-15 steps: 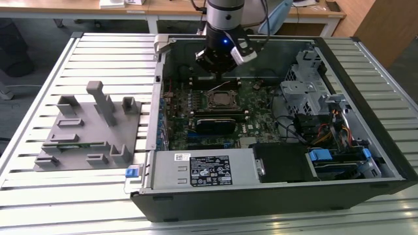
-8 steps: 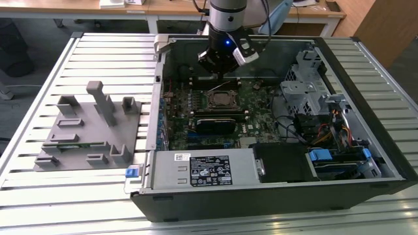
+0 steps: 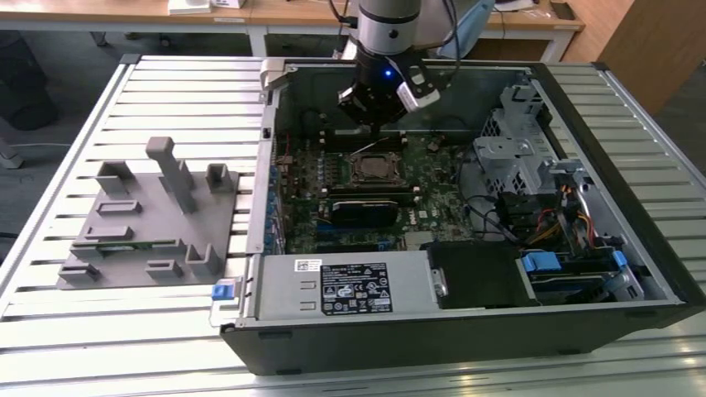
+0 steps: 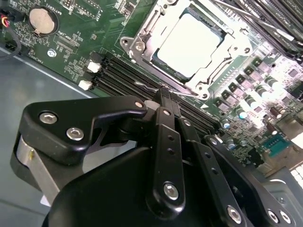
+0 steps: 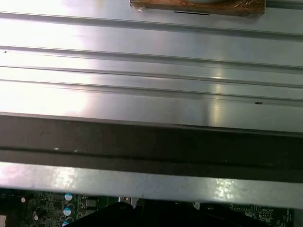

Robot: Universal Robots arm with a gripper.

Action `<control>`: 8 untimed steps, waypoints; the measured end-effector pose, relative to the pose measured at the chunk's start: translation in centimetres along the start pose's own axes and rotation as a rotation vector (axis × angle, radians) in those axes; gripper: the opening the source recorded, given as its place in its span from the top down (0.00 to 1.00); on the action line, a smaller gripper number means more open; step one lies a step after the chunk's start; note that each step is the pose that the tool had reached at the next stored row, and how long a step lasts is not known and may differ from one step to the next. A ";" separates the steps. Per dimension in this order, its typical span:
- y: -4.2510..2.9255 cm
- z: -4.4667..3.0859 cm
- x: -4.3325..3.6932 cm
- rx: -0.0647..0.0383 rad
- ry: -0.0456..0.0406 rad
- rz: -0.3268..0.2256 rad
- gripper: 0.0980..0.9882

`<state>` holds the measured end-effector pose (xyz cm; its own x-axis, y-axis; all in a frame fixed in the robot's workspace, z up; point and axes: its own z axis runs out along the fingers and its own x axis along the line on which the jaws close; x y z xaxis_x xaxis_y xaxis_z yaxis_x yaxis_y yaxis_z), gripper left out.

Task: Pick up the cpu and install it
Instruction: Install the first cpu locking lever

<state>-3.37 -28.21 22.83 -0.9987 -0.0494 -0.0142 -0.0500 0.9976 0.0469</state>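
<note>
Silver-white metal is being noted in the exterior view. The cpu (image 3: 373, 168) is lying in the motherboard's socket inside the open computer case (image 3: 617, 248), and the gripper (image 3: 372, 124) is being held above the board, near it.

In the second wrist view the cpu (image 4: 189, 42) is being shown seated within the socket frame (image 4: 137, 45). The gripper (image 4: 163, 94) is being read as closed up, with nothing between its tips.

In the first wrist view the ribbed table (image 5: 142, 56) is being shown.

The placing step is being judged as done. Any next move is being judged to call for a straight lift, clear of the frame.
</note>
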 end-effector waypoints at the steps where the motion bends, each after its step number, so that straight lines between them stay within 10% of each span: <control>1: 0.00 0.04 -0.08 0.000 0.0000 0.000 0.99; 8: 0.00 0.35 -0.51 0.000 0.0001 0.001 0.99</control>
<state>-2.86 -28.17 22.49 -0.9987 -0.0486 -0.0141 -0.0492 0.9977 0.0467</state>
